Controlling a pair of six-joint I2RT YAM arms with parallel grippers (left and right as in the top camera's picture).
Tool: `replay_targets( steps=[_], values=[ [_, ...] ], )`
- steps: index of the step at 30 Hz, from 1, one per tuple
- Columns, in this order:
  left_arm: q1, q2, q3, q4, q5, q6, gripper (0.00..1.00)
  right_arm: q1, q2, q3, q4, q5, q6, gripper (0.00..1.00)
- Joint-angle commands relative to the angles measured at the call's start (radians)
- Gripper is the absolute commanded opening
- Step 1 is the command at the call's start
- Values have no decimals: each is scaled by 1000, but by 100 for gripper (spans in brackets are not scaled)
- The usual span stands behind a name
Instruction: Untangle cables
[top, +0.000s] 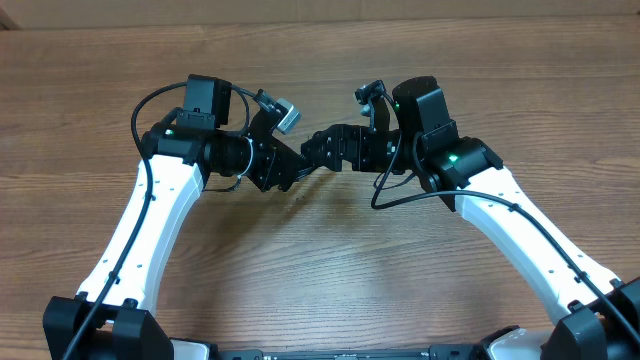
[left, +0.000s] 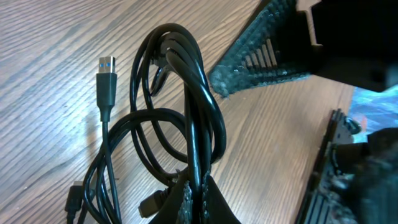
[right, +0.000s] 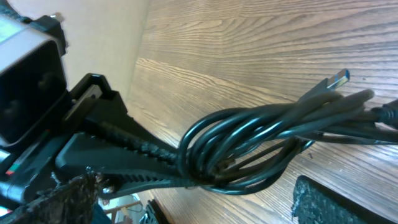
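Hovering over the wooden tabletop (top: 320, 285), the left tool (left: 194, 200) is pressed together on one end of the coiled black cables (left: 199, 115), whose strands hang above the wood. The right tool (left: 292, 112) appears spread just beside the coil, gripping nothing. A single outer loop should be taken and drawn away slowly against that pinch; the loose silver-tipped USB plug (left: 107, 76) should be watched for snagging.
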Motion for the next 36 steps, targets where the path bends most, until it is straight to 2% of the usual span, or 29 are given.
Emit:
replay_targets(
  steps=[1,20,21,23,24,25,26,30,36],
  values=[
    [3,0,0,17,83,-10,4,0,-31,9,2,42,-4,100],
    [-42,0,0,42,95,-10,4,0,-31,9,18,86,3,100],
    [-43,0,0,45,93,-10,4,0,-31,9,18,87,3,96],
    [-43,0,0,49,93,-10,4,0,-31,9,17,90,4,70],
    [-43,0,0,51,94,-10,4,0,-31,9,17,90,4,49],
    [-43,0,0,51,94,-10,4,0,-31,9,17,90,4,34],
    [-43,0,0,51,94,-10,4,0,-30,9,17,91,4,27],
    [-43,0,0,51,104,-11,4,0,-30,9,9,121,6,15],
    [-44,0,0,52,98,-10,4,0,-29,9,8,127,8,4]
  ],
)
